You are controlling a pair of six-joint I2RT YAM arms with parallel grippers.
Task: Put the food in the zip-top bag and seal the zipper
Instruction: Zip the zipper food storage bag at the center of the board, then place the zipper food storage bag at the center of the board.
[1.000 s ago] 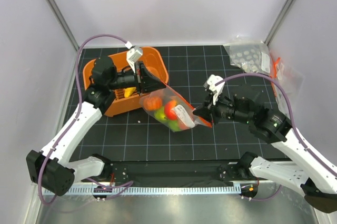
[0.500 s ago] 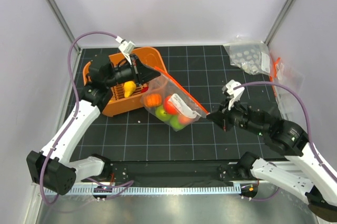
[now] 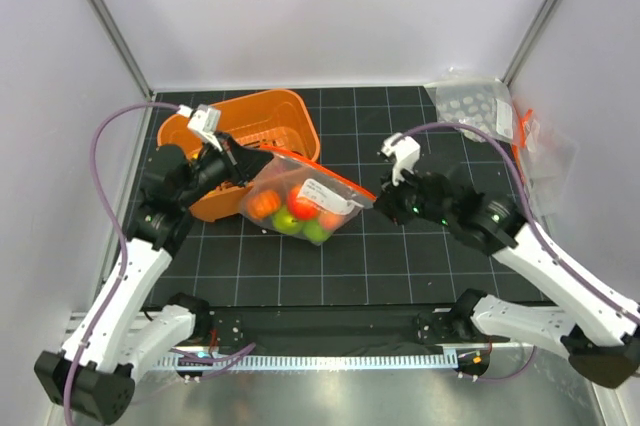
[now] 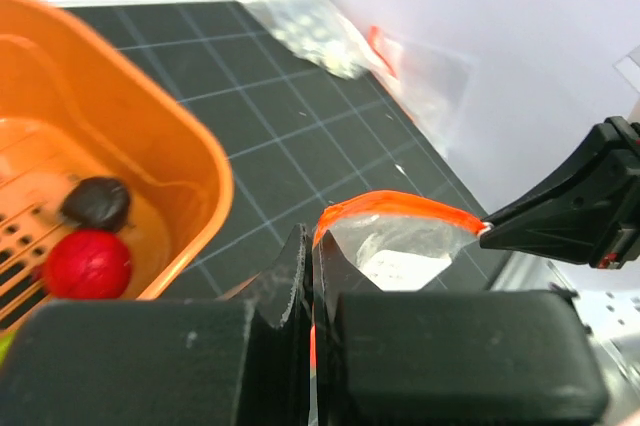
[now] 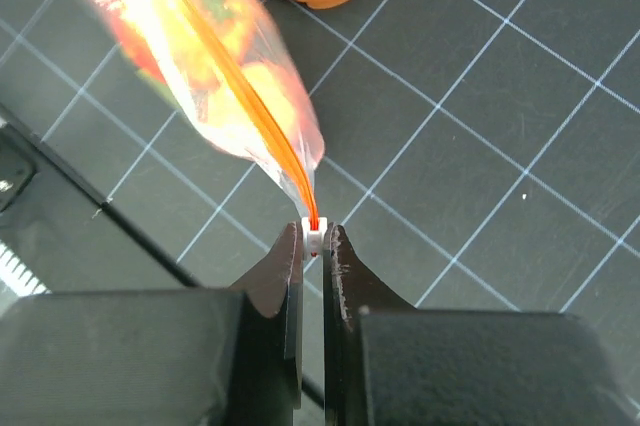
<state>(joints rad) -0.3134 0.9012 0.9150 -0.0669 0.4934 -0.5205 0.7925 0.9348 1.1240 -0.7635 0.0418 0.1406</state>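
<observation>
Top external view: zip-top bag [image 3: 300,196] hangs stretched between the two hands, just in front of the orange basket [image 3: 285,111], over the left-centre of the desk [image 3: 400,256]. Food [image 3: 298,211] is inside it, bunched at the low side; red, orange and green pieces show through the plastic. White label [image 3: 318,189] faces up. Zipper [image 3: 325,174] runs along the bag's upper edge from one hand to the other.

Left hand [image 3: 256,160]: jaws closed tight on the left end of the zipper. Left wrist view shows the orange strip pinched between the fingers and arching away toward the right hand.

Right hand [image 3: 383,206]: jaws narrow, nipping the small white tab [image 5: 313,236] at the zipper's right end, confirmed in the right wrist view.

Cannot tell whether the zipper is pressed shut along its length, nor whether the bag's bottom touches the desk.

Basket floor, left wrist view: red round item [image 4: 88,263] and dark item [image 4: 95,203], side by side.

Other clear bags [image 3: 470,106] lie at the desk's far right corner, well apart.
</observation>
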